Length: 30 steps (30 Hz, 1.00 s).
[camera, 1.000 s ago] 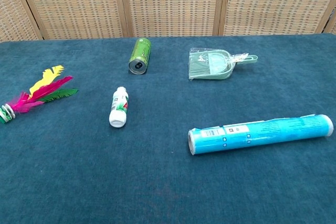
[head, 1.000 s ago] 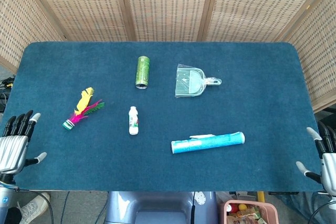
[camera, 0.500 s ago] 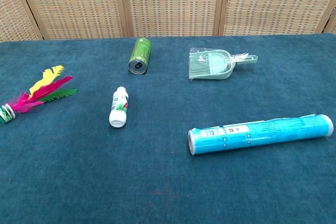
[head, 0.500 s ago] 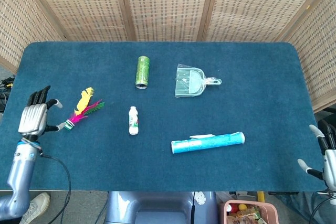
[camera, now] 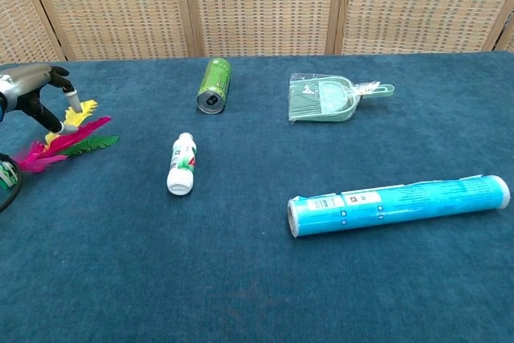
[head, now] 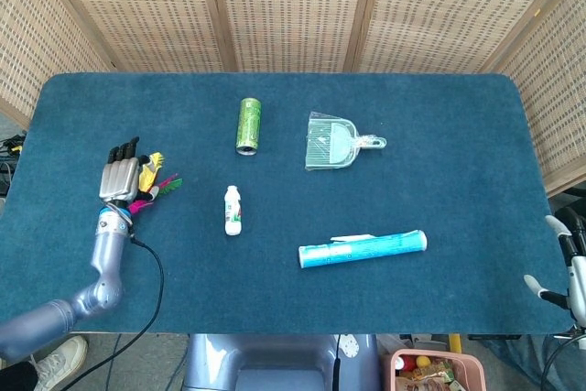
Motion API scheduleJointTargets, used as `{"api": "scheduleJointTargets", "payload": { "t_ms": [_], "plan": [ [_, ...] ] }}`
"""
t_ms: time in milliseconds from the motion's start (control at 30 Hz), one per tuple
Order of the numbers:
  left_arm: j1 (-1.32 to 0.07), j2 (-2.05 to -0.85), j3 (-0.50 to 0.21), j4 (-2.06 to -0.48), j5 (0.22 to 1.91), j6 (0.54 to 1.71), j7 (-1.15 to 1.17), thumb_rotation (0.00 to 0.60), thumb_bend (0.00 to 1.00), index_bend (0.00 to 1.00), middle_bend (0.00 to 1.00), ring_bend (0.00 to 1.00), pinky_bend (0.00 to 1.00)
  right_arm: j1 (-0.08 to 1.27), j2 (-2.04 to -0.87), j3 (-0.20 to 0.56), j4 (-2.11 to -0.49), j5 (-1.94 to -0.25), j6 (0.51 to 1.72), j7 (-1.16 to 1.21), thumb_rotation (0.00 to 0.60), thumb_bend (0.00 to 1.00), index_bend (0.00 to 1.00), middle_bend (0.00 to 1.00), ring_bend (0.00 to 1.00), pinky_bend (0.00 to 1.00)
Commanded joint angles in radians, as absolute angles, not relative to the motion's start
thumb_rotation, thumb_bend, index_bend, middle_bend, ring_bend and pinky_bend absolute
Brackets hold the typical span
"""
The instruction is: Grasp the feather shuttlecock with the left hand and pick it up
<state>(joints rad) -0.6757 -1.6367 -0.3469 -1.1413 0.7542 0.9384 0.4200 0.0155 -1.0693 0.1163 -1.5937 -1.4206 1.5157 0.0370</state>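
Since half a second ago the left hand (head: pixel 120 177) has swung in from the bench's left edge and now sits above the feather shuttlecock (head: pixel 146 191), while the right hand (head: pixel 569 263) has stayed at the near right corner, fingers spread and holding nothing. Nearest to the shuttlecock, the left hand covers its base and part of the yellow feather in the head view; the chest view shows its fingers (camera: pixel 71 100) apart and pointing down at the feathers, with nothing yet clamped. The shuttlecock itself lies flat on the blue bench (head: pixel 439 190), base toward the near left, feathers fanned away. The risk, as I judge it, is closing on the feathers rather than the base: they would bend or slip through and the thing would drop or spin. Pressing down could also pin it into the cloth. Farther off, the small white bottle (head: pixel 233 210) lies right of the shuttlecock, and the green can (head: pixel 249 124) beyond it, both well apart from it.
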Motion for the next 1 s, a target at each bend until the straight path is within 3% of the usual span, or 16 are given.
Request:
{"api": "scheduleJointTargets", "payload": {
  "t_ms": [33, 533, 1000],
  "plan": [
    [-0.681, -1.647, -0.344, -1.137, 0.74, 0.925, 0.417, 0.6, 0.28, 0.46, 0.0, 0.0, 0.0, 0.016, -1.068, 0.117, -1.593, -1.419, 1.515, 0.039, 0.6, 0.0, 0.0, 0.0, 0.0, 0.0],
    [-0.711, -1.705, -0.332, -1.064, 0.723, 0.909, 0.406, 0.6, 0.34, 0.5, 0.0, 0.0, 0.0, 0.016, -1.069, 0.117, -1.585, -1.425, 1.52, 0.056, 0.6, 0.0, 0.0, 0.0, 0.0, 0.0],
    [-0.713, -1.715, -0.331, -1.052, 0.742, 0.922, 0.375, 0.6, 0.43, 0.65, 0.0, 0.0, 0.0, 0.019, -1.07, 0.115, -1.582, -1.419, 1.51, 0.06, 0.6, 0.0, 0.0, 0.0, 0.0, 0.0]
  ]
}}
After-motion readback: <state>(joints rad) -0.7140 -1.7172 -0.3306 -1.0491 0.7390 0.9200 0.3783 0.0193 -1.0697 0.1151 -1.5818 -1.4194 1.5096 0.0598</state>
